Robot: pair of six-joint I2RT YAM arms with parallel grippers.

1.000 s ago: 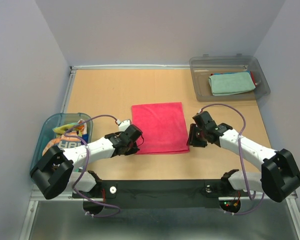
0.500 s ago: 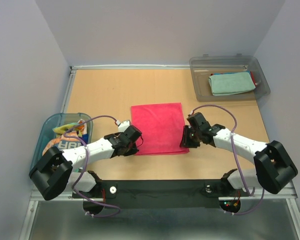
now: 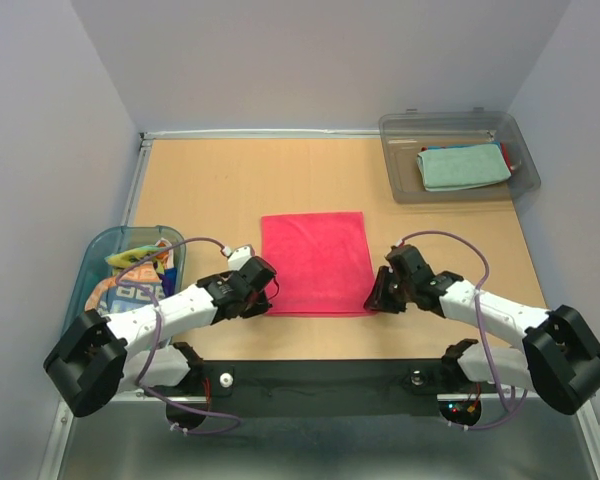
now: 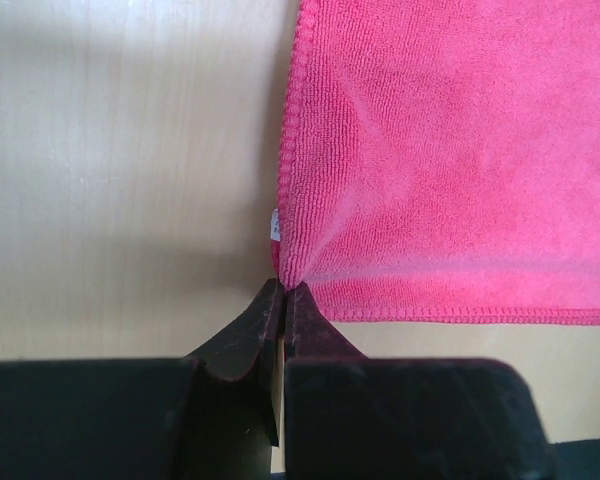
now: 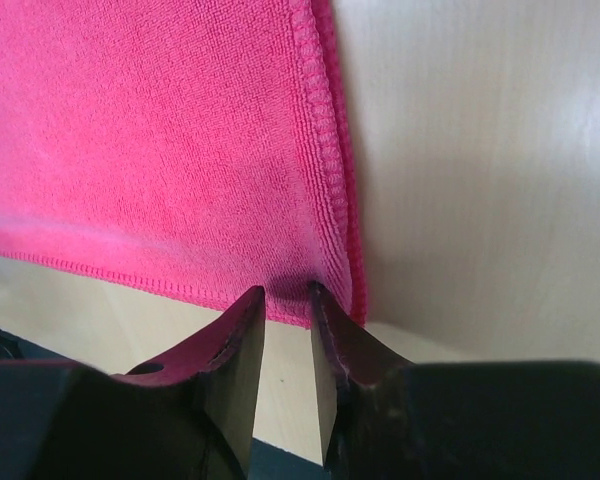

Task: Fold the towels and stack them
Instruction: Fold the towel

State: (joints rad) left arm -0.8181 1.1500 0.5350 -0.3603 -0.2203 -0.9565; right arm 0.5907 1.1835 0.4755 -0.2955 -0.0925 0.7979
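A magenta pink towel (image 3: 315,262) lies flat near the surface's (image 3: 210,190) near edge. The left hand (image 4: 283,300) is clenched on the towel's near-left corner. The right hand (image 5: 285,300) has its fingers slightly parted at the near-right corner. At the far-right corner, a clear grey bin (image 3: 400,180) holds a folded teal towel (image 3: 462,167). At the left edge, a blue-rimmed tub (image 3: 92,262) holds a crumpled yellow towel (image 3: 130,258) and a striped towel (image 3: 130,292).
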